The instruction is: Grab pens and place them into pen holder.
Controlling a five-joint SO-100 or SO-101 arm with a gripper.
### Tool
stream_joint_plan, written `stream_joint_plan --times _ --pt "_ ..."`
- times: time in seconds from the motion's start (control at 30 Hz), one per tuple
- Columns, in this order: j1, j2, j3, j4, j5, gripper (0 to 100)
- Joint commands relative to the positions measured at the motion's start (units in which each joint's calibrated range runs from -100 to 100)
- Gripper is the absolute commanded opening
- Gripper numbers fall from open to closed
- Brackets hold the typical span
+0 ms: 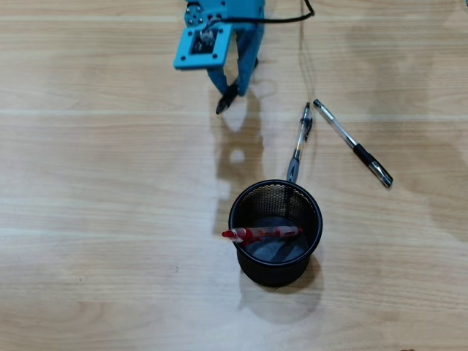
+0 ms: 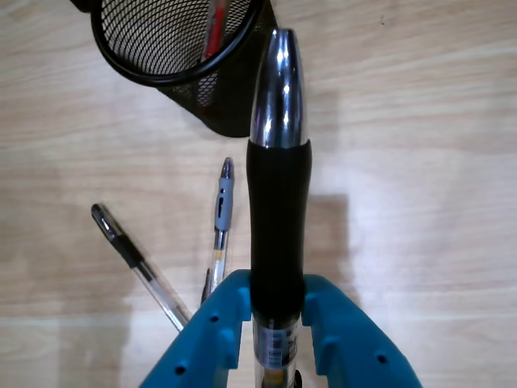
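My blue gripper is shut on a clear-barrelled pen with a black rubber section and silver tip. In the overhead view only that pen's dark end shows below the fingers, above the table near the top. The black mesh pen holder stands lower down, right of the gripper, with a red pen slanted inside it. Two more pens lie on the wood. One with a grey grip points at the holder's rim. The other, with a black grip, lies further right.
A black cable runs from the arm to the right and curls up at the top edge. The light wooden table stretches all around the holder.
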Motion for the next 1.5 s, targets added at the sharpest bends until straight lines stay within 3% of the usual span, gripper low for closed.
stream_joint_plan --times 0.0,0.4,0.97,1.47 --pt "0.13 -6.46 -3.25 4.48 0.19 2" --pt "-2.5 -8.9 -5.86 0.86 0.39 2" --pt "-5.68 -7.22 -3.88 -40.29 7.15 2" --pt "-8.04 15.46 -3.61 -70.86 7.15 2"
